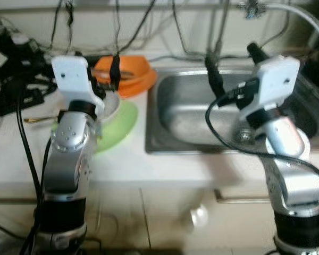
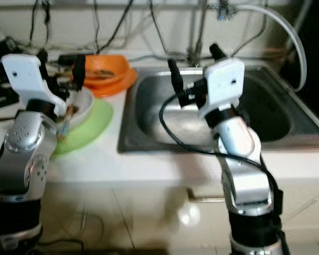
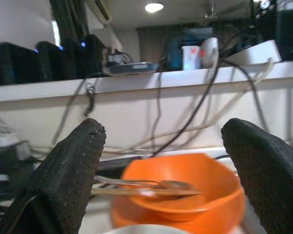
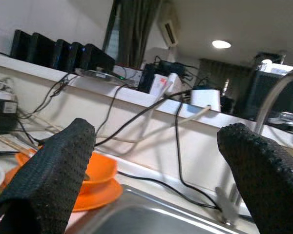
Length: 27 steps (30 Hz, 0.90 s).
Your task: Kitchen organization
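Note:
An orange bowl [image 1: 130,68] sits on an orange plate [image 1: 137,85] at the back of the counter, left of the steel sink [image 1: 186,114]. A spoon [image 3: 172,185] and chopsticks [image 3: 132,192] lie across the bowl. Nearer me a white bowl [image 2: 85,103] rests on a green plate [image 1: 123,125]. My left gripper [image 3: 163,131] hovers open over the white bowl, pointing at the orange bowl, with nothing between its fingers. Over the sink, my right gripper [image 4: 156,131] is raised and open, holding nothing.
Black cables and power adapters [image 1: 10,48] crowd the counter's back left. A utensil [image 1: 40,119] lies on the counter left of the green plate. A faucet with a curved hose [image 2: 271,18] stands behind the sink. Cabinet fronts with a handle [image 1: 239,199] are below.

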Motion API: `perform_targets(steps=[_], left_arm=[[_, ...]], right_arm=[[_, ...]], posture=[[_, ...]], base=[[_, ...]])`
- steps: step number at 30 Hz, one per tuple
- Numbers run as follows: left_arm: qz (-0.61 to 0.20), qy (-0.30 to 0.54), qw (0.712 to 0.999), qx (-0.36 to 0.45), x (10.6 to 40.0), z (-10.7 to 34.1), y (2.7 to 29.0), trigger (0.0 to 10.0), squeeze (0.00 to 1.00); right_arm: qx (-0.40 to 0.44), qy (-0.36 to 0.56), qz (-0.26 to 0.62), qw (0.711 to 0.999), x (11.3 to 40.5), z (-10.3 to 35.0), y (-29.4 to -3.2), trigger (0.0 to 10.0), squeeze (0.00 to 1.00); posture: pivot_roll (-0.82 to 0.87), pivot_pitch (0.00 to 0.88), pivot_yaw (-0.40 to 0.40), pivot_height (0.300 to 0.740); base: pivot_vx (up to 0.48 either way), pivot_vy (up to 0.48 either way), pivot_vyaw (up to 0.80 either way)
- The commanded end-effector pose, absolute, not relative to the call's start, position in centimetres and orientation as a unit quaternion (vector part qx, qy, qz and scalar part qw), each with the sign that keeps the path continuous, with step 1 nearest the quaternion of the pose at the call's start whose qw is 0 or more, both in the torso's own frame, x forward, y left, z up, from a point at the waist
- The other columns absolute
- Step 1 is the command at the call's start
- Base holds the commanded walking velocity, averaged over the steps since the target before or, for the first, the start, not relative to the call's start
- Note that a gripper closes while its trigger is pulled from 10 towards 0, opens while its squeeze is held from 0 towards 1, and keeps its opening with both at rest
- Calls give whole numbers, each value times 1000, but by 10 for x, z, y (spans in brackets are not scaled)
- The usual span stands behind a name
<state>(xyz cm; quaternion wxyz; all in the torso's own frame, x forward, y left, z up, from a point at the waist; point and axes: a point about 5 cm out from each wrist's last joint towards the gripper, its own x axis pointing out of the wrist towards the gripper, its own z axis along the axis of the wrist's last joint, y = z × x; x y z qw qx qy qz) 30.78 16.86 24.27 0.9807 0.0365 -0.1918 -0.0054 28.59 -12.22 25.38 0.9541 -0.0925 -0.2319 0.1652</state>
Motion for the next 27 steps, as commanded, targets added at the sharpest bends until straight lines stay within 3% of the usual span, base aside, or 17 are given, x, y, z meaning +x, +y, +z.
perform_targets(steps=[1, 27], left_arm=[[-29, -227, 972, 58, 300, 249, 159, 10000, 0], [-77, -254, 952, 152, 264, 240, 168, 10000, 0]], right_arm=[[-96, -239, 163, 952, 285, 257, -127, 10000, 0], [-88, -227, 189, 951, 300, 268, -144, 10000, 0]], posture=[[26, 26, 31, 740], [66, 29, 3, 740]], base=[[0, 0, 0], [0, 0, 0]])
